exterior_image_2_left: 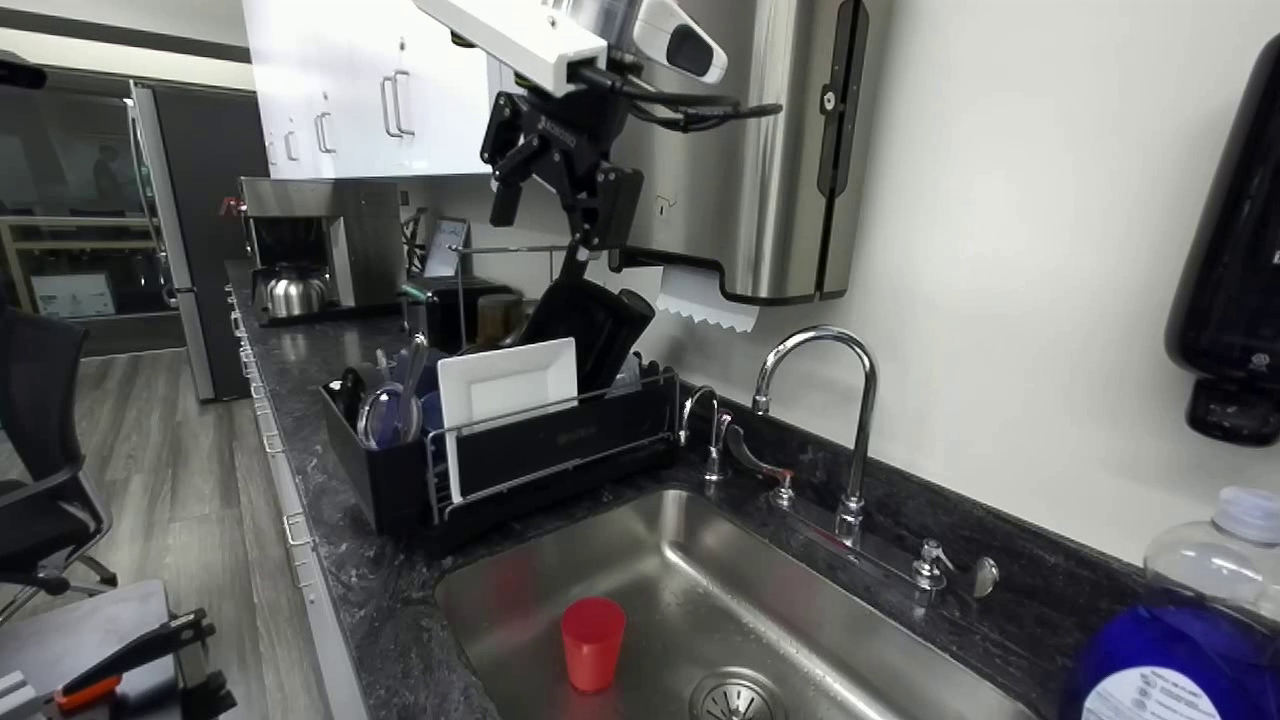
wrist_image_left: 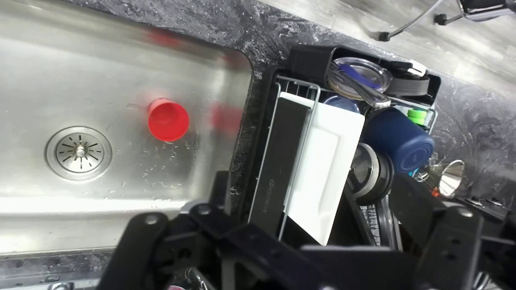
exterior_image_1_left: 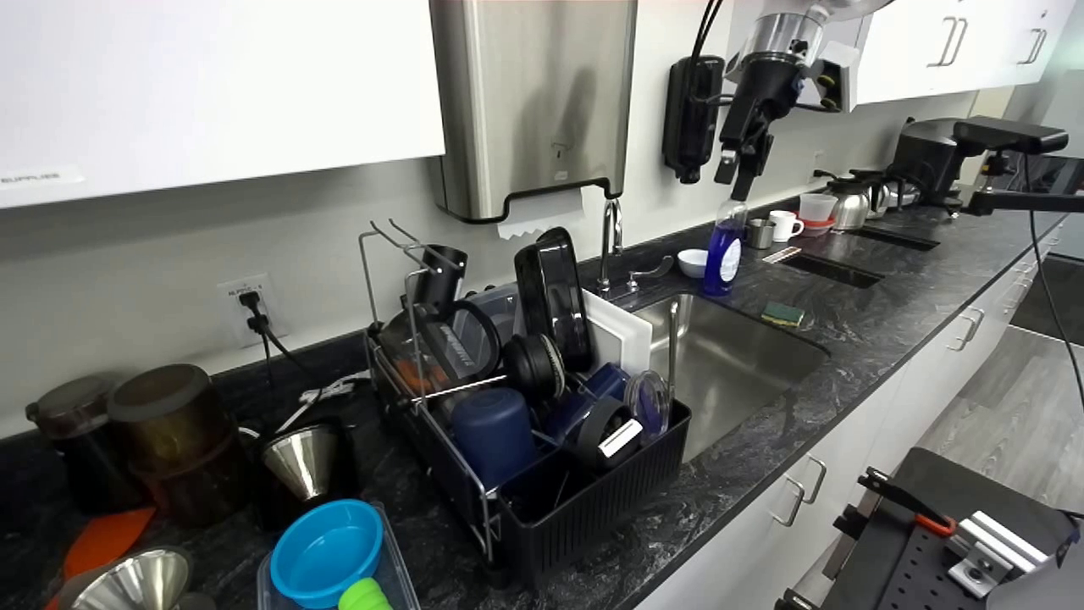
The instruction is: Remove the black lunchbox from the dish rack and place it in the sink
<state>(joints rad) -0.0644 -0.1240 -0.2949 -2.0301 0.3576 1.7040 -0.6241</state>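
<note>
Sink set into bench. Cup in sink. Dish rack on bench, just beside sink; plate in rack on sink side, lunchbox in rack farther from sink. Faucet behind sink. Sponge and bottle on bench, past sink's opposite end.

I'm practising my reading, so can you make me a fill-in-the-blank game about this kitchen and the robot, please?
1. The cup in the sink is coloured ____.
2. The plate in the dish rack is coloured ____.
3. The lunchbox, also in the dish rack, is coloured ____.
4. The robot's fingers are not shut; they are ____.

Missing words: red; white; black; open.
</note>
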